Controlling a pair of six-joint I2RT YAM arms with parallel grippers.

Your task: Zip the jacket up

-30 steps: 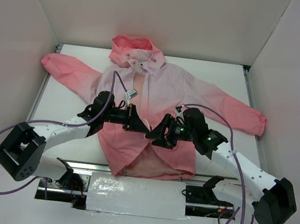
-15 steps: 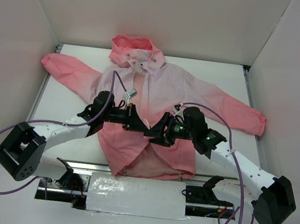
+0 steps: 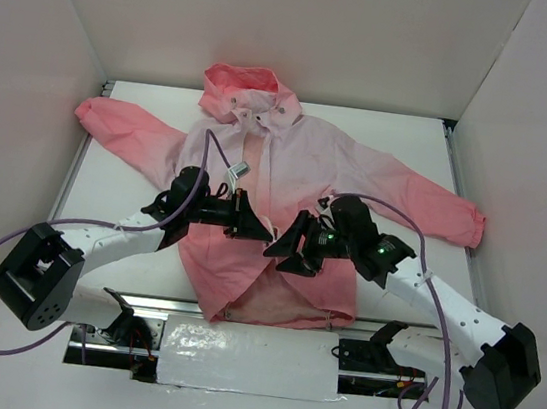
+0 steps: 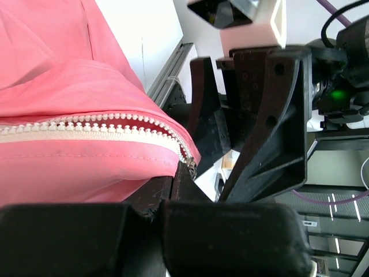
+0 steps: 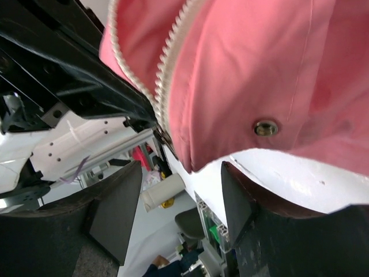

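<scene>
The pink jacket (image 3: 310, 159) lies spread on the white table, hood at the far side and front open at the hem. My left gripper (image 3: 255, 230) is shut on the jacket's front edge at the lower end of the white zipper (image 4: 86, 124), and the two teeth rows part just ahead of the shut jaws (image 4: 176, 179). My right gripper (image 3: 283, 249) faces it from the right, a finger-width off. It stands open (image 5: 181, 202), with a coral fold of the jacket (image 5: 259, 69) hanging just above the gap and nothing pinched.
White walls close in on three sides. The sleeves (image 3: 123, 124) (image 3: 435, 201) reach toward both side walls. A metal rail (image 3: 179, 307) and a white taped plate (image 3: 248, 360) run along the near edge. A metal snap (image 5: 266, 127) sits on the hem fold.
My right gripper has drifted slightly toward the near edge beside the left one, its jaws narrowing a little and widening again. The left gripper has held still, shut on the jacket.
</scene>
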